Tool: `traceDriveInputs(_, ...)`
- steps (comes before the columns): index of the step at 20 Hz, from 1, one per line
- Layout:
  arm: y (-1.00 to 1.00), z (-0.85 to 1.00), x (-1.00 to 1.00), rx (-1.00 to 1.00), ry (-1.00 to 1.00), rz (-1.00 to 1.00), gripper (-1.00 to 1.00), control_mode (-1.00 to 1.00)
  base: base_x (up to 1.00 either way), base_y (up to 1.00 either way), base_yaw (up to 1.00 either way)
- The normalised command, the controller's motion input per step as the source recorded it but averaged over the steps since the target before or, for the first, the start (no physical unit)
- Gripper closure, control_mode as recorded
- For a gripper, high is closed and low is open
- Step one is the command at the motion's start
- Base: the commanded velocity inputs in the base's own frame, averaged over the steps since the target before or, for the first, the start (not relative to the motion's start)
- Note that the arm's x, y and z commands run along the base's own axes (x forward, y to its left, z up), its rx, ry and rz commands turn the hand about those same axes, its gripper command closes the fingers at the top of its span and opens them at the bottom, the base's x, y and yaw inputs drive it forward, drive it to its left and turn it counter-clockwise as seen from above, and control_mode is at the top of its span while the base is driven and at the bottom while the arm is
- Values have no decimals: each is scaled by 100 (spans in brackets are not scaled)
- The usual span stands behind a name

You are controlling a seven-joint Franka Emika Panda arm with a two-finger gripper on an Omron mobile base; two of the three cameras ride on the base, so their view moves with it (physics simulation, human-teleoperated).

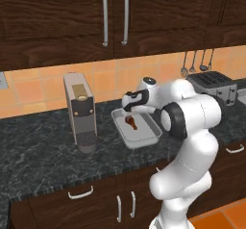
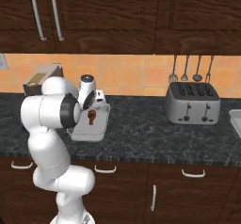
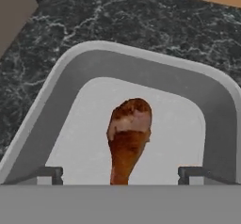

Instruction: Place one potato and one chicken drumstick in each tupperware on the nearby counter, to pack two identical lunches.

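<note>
A pale grey tupperware (image 1: 144, 141) (image 2: 87, 134) (image 3: 56, 91) sits on the dark speckled counter (image 1: 43, 151) (image 2: 141, 133), to the right of the coffee machine. Inside it is a brown-orange chicken drumstick (image 1: 130, 122) (image 2: 91, 118) (image 3: 128, 136), its thick end pointing away from the hand. My gripper (image 1: 129, 112) (image 2: 92, 110) (image 3: 120, 175) hangs just over the tray, open, its fingertips (image 3: 49, 173) wide apart on either side of the drumstick's thin end and clear of it. A second tupperware (image 2: 236, 118) (image 1: 242, 96) shows at the far right edge. The potato is out of view.
A tall beige coffee machine (image 1: 80, 110) (image 2: 41, 78) stands close to the left of the tray. A silver four-slot toaster (image 1: 214, 84) (image 2: 192, 103) sits to the right, with utensils (image 2: 190, 70) hanging above it. Dark wall cabinets (image 1: 110, 16) hang overhead.
</note>
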Motion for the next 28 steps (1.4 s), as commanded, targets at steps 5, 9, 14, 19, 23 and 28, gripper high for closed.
traceDriveInputs(5,-29,95,-100,5,10,-1,-100,-100,0,0,0)
traceDriveInputs(9,-26,100,-100,-2,28,0,-100,-100,0,0,0)
traceDriveInputs(14,-13,18,-100,-4,2,0,-100,-100,0,0,0)
traceDriveInputs(19,-1,2,-100,0,-5,-4,-100,-100,0,0,0)
traceDriveInputs(23,0,22,-100,0,-1,-15,-100,-100,0,0,0)
traceDriveInputs(28,0,39,-100,1,0,-10,-100,-100,0,0,0)
